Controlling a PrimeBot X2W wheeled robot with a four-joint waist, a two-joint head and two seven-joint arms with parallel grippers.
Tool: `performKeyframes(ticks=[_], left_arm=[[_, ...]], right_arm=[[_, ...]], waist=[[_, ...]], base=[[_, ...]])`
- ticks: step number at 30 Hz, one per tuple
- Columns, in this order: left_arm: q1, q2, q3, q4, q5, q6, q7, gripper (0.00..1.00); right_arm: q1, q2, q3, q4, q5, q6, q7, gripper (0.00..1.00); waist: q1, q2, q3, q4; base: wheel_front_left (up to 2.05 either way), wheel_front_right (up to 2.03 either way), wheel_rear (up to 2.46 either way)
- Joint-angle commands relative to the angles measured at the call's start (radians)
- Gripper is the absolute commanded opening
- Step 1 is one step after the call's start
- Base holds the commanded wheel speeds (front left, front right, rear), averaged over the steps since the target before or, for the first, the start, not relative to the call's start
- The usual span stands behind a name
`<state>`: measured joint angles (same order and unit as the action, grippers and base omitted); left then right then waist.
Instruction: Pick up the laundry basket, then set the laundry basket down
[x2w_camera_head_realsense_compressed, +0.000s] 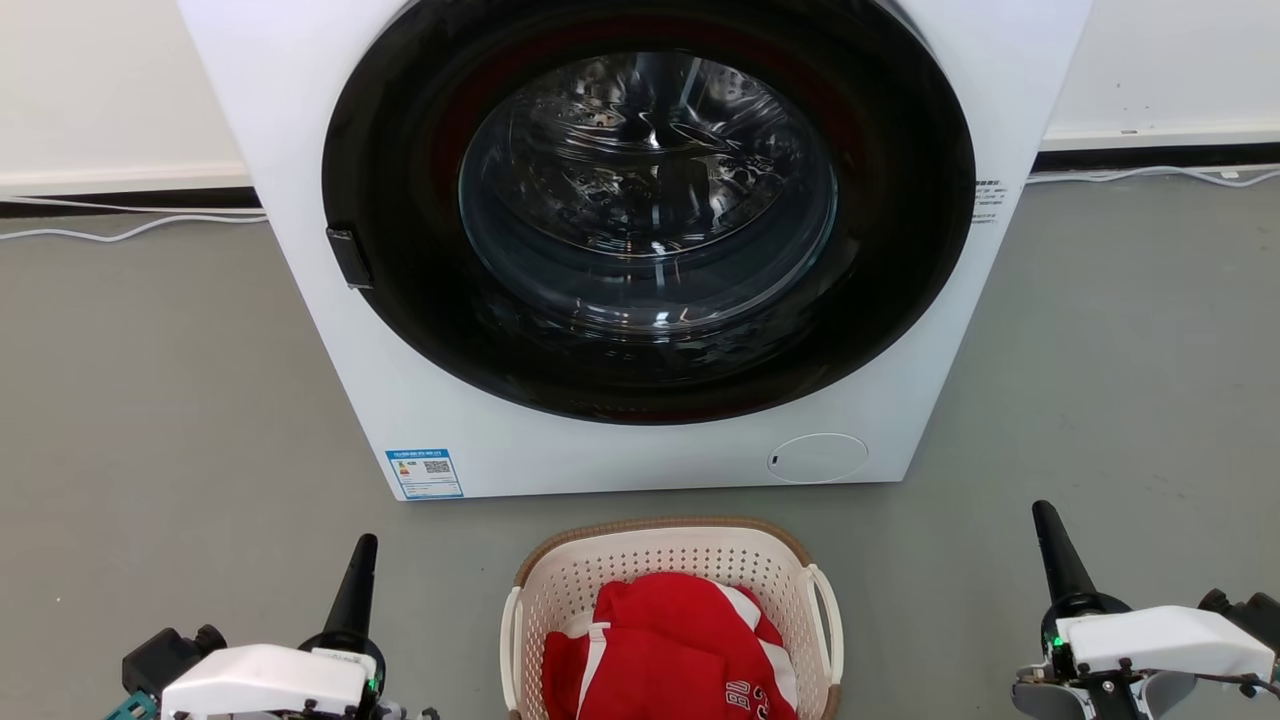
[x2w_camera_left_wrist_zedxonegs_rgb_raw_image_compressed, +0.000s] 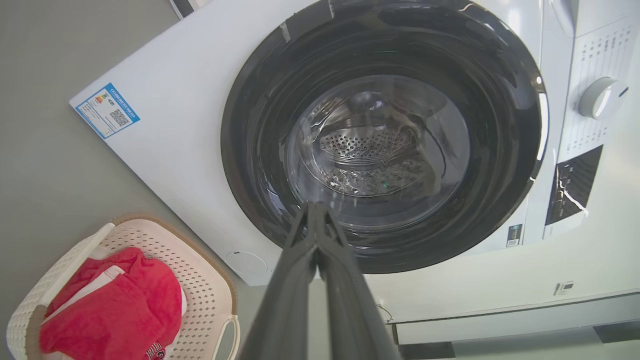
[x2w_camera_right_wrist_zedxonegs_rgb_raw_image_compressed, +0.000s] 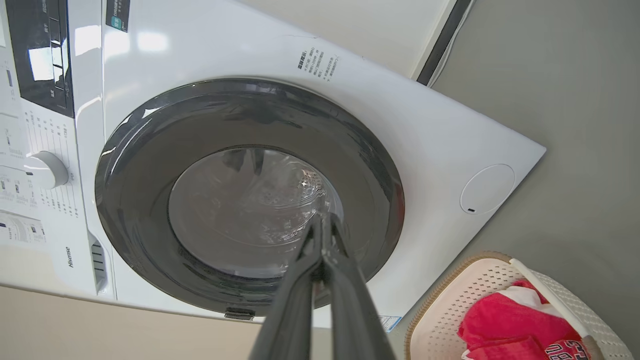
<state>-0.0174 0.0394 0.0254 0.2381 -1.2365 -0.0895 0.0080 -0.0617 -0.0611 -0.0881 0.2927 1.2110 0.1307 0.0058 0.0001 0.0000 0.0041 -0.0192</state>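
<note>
The laundry basket (x2w_camera_head_realsense_compressed: 672, 565) stands on the grey floor just before the washing machine, cream-white and perforated with a brown rim and white loop handles. Red and white clothes (x2w_camera_head_realsense_compressed: 680, 650) lie inside it. The left wrist view has the laundry basket (x2w_camera_left_wrist_zedxonegs_rgb_raw_image_compressed: 200, 280) at its lower left, and the right wrist view has the laundry basket (x2w_camera_right_wrist_zedxonegs_rgb_raw_image_compressed: 450, 310) at its lower right. My left gripper (x2w_camera_head_realsense_compressed: 365, 545) hangs to the basket's left, shut and empty, with its fingertips (x2w_camera_left_wrist_zedxonegs_rgb_raw_image_compressed: 314, 210) pressed together. My right gripper (x2w_camera_head_realsense_compressed: 1042, 512) hangs to the basket's right, also shut and empty, its fingertips (x2w_camera_right_wrist_zedxonegs_rgb_raw_image_compressed: 322, 220) touching. Both grippers are well apart from the basket.
A white front-loading washing machine (x2w_camera_head_realsense_compressed: 330, 330) with a round dark glass door (x2w_camera_head_realsense_compressed: 650, 200), closed, stands right behind the basket. White cables (x2w_camera_head_realsense_compressed: 130, 230) run along the wall's base. Open grey floor (x2w_camera_head_realsense_compressed: 150, 420) lies on both sides of the machine.
</note>
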Motion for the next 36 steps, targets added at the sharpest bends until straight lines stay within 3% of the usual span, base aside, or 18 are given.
performKeyframes(ticks=[1,36], left_arm=[[-0.061,0.011,0.028,-0.018,-0.033,-0.011,0.008,0.00],[-0.091,0.013,0.087,0.007,-0.373,-0.041,0.104,0.00]], right_arm=[[-0.040,-0.005,0.012,-0.036,0.036,0.000,0.014,0.00],[-0.046,0.011,-0.026,-0.048,0.397,0.000,0.108,0.00]], waist=[[-0.0001,0.0000,0.000,0.001],[-0.0001,0.0000,-0.001,0.019]], base=[[0.00,0.00,0.00],[0.00,0.00,0.00]])
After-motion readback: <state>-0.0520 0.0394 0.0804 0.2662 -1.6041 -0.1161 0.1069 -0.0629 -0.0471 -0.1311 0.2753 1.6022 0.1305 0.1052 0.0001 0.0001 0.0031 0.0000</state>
